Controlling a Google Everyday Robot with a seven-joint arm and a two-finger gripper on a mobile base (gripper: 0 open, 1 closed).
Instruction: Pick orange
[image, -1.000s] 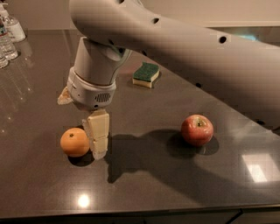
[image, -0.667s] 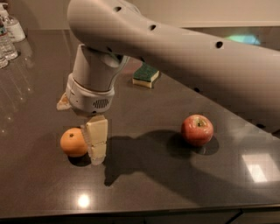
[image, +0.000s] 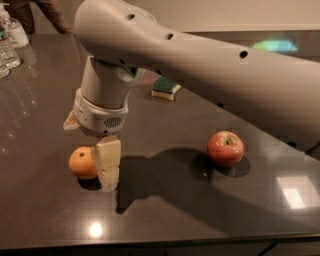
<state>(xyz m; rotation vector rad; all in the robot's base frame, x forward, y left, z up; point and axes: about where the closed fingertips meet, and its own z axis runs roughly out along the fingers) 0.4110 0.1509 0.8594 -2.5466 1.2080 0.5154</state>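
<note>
Low at the left of the frame, the orange (image: 81, 163) sits on the dark countertop (image: 175, 215). The gripper (image: 107, 172) hangs a little above the counter just beside it, its pale tip overlapping the fruit's right edge. The pincer is spread wide open. Above it the big grey arm (image: 200, 65) crosses the frame. A red apple (image: 226, 148) rests well apart at centre right, and a green-and-yellow sponge (image: 166, 88) lies farther back.
</note>
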